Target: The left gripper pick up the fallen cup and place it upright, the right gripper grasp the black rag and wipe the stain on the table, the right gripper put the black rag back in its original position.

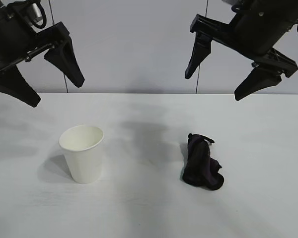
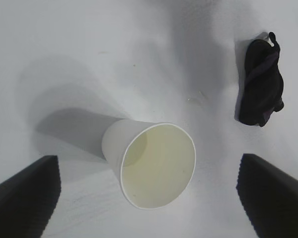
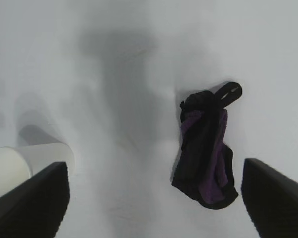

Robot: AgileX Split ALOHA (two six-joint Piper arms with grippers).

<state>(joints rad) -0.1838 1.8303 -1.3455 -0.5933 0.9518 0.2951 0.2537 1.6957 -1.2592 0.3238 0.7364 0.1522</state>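
The white paper cup (image 1: 83, 153) stands upright on the table (image 1: 139, 213), left of centre, its mouth open to the left wrist view (image 2: 156, 163). My left gripper (image 1: 58, 93) hangs open high above and behind it, holding nothing. The black rag (image 1: 201, 163), bunched with purple streaks and a loop tab, lies right of centre. My right gripper (image 1: 212, 87) is raised well above the rag (image 3: 206, 153), open and empty. The stain, a faint pale smear (image 2: 194, 99), marks the tabletop between cup and rag.
A pale wall with thin vertical seams (image 1: 197, 84) rises behind the table's far edge. Bare white tabletop stretches between cup and rag and along the front.
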